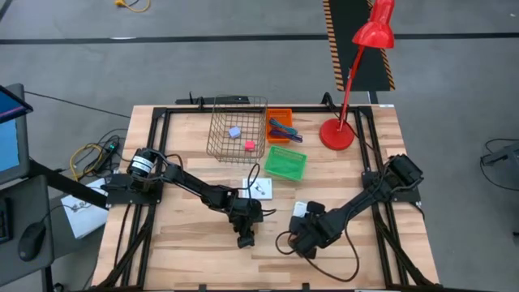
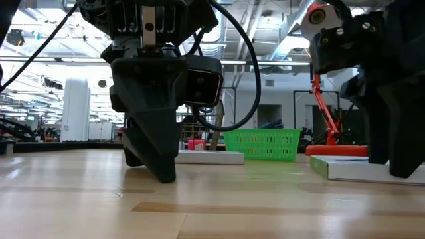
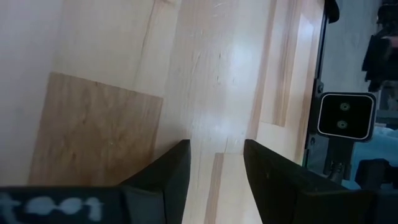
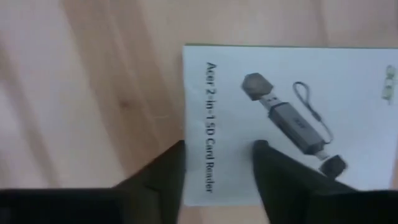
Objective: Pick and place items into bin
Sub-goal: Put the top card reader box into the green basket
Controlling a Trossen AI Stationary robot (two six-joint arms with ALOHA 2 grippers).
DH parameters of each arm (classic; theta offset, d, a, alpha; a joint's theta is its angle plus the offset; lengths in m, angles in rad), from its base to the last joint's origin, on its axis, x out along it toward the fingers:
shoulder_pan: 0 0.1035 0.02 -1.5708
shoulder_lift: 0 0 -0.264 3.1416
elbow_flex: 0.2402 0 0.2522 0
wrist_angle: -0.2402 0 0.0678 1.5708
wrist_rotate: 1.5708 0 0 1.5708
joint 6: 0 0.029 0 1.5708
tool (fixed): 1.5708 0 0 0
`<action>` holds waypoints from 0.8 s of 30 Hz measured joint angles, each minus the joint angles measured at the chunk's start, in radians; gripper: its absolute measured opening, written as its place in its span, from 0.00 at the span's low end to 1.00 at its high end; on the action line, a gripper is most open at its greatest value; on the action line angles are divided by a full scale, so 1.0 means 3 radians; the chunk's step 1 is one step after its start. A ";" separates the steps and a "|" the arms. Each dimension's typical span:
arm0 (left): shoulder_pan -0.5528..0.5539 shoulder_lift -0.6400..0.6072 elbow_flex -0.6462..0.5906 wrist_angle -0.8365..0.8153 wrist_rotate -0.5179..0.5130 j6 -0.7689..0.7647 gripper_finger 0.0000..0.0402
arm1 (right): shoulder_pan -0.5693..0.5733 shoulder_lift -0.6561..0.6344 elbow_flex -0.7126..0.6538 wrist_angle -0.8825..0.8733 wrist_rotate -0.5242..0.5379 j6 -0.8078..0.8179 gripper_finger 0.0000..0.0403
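The items are partly sorted already: one white packet (image 4: 292, 124) with dark print lies on the near right part of the table (image 1: 186, 251), directly under the right gripper (image 4: 217, 168). I judge that the step in hand is picking this packet. The right gripper hangs just above its edge, fingers parted by a narrow gap and holding nothing; the packet's printed border shows between them. The next move, I think, calls for going down and getting a finger under the thin edge, which is difficult because the packet lies flat on the wood.

The left gripper (image 3: 214, 180) is near the middle, low over bare wood, fingers a little apart and empty. It seems to wait.

A little farther, a second white packet (image 1: 259, 188) lies near the middle of the table. Beyond it stand a green basket (image 1: 285, 163) and an orange tray (image 1: 280, 127) with thin coloured sticks (image 1: 282, 128) inside. At the far side, the wire bin (image 1: 238, 128) already holds a lilac cube (image 1: 235, 131) and a pink cube (image 1: 250, 146).
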 joint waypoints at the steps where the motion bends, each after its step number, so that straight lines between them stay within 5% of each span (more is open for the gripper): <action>1: 0.0000 0.0000 0.0000 -0.0001 -0.0001 -0.0001 0.36 | 0.0001 0.0030 0.0047 0.0021 -0.0059 0.0003 0.35; 4: 0.0000 0.0000 0.0000 -0.0007 -0.0013 -0.0001 0.36 | 0.0005 0.0148 0.0197 0.0302 -0.0347 0.0224 0.10; 6: 0.0000 0.0000 0.0000 -0.0007 -0.0014 -0.0002 0.36 | 0.0014 0.0249 0.0270 0.0595 -0.0505 0.0365 0.04; 9: 0.0000 0.0000 0.0000 -0.0018 -0.0014 0.0003 0.36 | 0.0019 0.0315 0.0285 0.0880 -0.0468 0.0766 0.01; 14: 0.0001 0.0000 0.0000 -0.0022 0.0013 0.0007 0.36 | 0.0092 0.0335 0.0299 0.0788 0.0101 0.1337 0.00; 18: 0.0001 0.0000 0.0001 -0.0047 0.0032 0.0068 0.36 | 0.0108 0.0134 0.0294 0.0078 0.0554 0.1604 0.00; 24: 0.0001 -0.0003 0.0004 -0.0107 0.0077 0.0140 0.36 | 0.0109 0.0027 0.0513 -0.0919 0.0584 0.1717 0.00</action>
